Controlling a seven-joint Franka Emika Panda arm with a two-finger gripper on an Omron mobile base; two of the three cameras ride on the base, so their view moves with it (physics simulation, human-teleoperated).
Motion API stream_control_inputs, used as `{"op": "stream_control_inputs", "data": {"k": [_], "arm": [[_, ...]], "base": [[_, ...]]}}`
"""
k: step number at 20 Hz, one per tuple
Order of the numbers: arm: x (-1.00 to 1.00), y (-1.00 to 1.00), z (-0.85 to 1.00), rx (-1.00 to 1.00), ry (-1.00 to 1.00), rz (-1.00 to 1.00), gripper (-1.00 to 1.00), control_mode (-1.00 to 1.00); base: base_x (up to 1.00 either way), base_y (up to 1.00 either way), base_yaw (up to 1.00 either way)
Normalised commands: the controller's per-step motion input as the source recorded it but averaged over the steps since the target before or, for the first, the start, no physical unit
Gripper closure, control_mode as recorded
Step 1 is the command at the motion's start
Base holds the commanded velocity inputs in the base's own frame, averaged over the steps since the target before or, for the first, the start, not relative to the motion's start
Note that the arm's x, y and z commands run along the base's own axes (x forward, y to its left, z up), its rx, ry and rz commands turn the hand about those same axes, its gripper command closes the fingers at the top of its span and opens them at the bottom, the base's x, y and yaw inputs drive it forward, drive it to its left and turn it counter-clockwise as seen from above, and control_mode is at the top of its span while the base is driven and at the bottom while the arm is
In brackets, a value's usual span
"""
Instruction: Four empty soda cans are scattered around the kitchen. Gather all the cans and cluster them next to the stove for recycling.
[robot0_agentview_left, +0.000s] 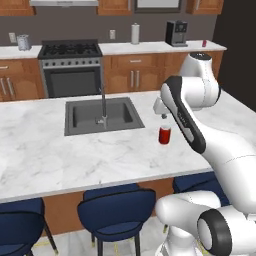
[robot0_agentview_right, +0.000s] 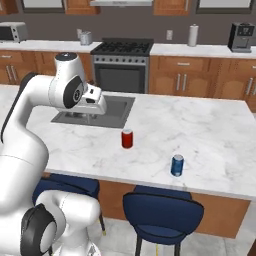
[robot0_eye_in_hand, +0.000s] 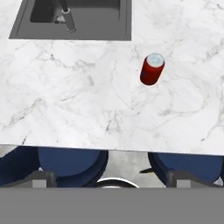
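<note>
- My hand hangs above the island counter near the sink, fingers spread wide, nothing between them.
- One red soda can stands upright on the counter, out past the sink's corner, well apart from my hand. Seen from the hand, it sits up and to the right, silvery top showing.
- A second small red can sits at the far end of the back counter, just beyond the coffee machine.
- A blue can stands near the counter's front edge; not the red kind, but a soda can too, so I judge it is mine to gather.
- The stove is across the aisle; I see no cans beside it.
- Judgement: task barely begun, nothing clustered yet. Two red cans and the blue one located, the fourth not spotted from here.
- Next: come down over the near red can and close on it.
</note>
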Motion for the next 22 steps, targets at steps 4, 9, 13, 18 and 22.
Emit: {"op": "stream_control_inputs", "data": {"k": [4, 9, 13, 18, 22], "arm": [[0.0, 0.0, 0.0, 0.0, 0.0, 0.0, -1.0, 1.0], [0.0, 0.0, 0.0, 0.0, 0.0, 0.0, -1.0, 1.0], [0.0, 0.0, 0.0, 0.0, 0.0, 0.0, -1.0, 1.0], [0.0, 0.0, 0.0, 0.0, 0.0, 0.0, -1.0, 1.0], [0.12, -0.06, 0.0, 0.0, 0.03, 0.0, -1.0, -1.0]], "base": [[0.47, -0.41, -0.02], [0.27, -0.33, -0.01], [0.22, -0.34, -0.01], [0.03, -0.09, -0.03], [0.0, 0.0, 0.0]]}}
